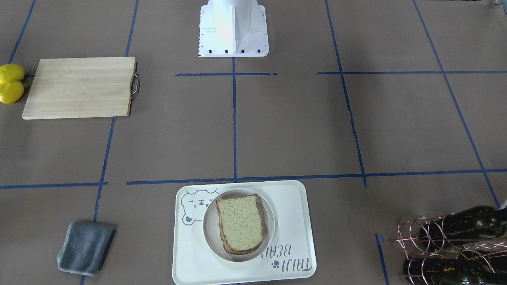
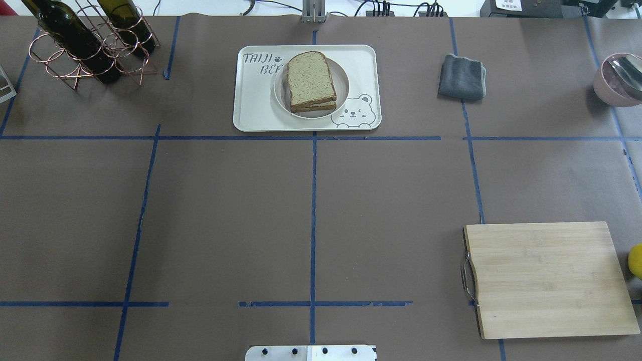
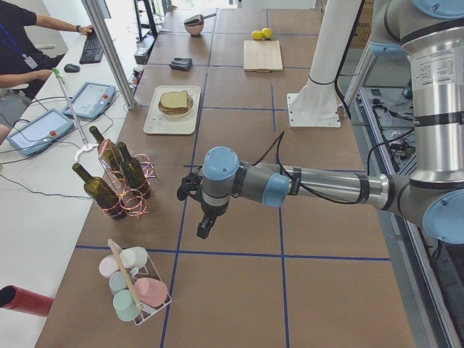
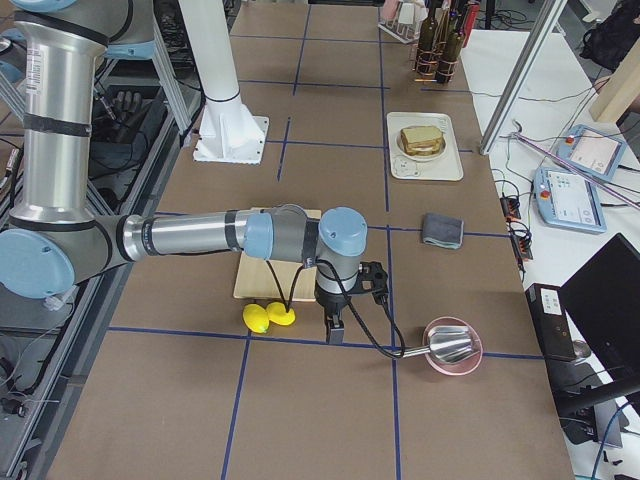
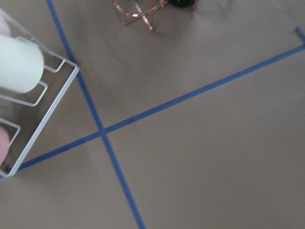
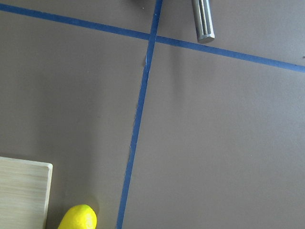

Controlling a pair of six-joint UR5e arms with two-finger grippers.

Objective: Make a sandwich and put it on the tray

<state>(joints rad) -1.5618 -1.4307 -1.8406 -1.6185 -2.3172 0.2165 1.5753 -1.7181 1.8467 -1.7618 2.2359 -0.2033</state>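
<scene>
Exterior left view: the left gripper (image 3: 204, 229) is seen hanging over the brown table (image 3: 239, 290), pointed down. As it is shown only from this side, it cannot be told whether its fingers are spread or pressed together. Just beside it, toward the operators' side, the wine bottles (image 3: 134, 174) are held in a copper rack (image 3: 141, 196). Pastel cups (image 3: 134, 286) in a wire basket (image 5: 46, 119) are placed near it on the nearer side. The sandwich (image 3: 174, 101) is found well apart from this gripper, farther along the table. Two slices of speckled bread are stacked on a small round plate (image 2: 344, 85), which is set inside the tray (image 2: 256, 103); what lies between the slices cannot be seen. In the exterior right view the right gripper (image 4: 334, 330) is also pointed down above the table, and its opening cannot be told either. Two lemons (image 4: 268, 316) are lying just beside it, the cutting board (image 4: 258, 282) is close to them on their far side, and a pink bowl (image 4: 452, 347) with a spoon is near the gripper on the other side. The tray is well apart from this gripper too, and a grey cloth (image 4: 441, 229) is placed roughly between them.
</scene>
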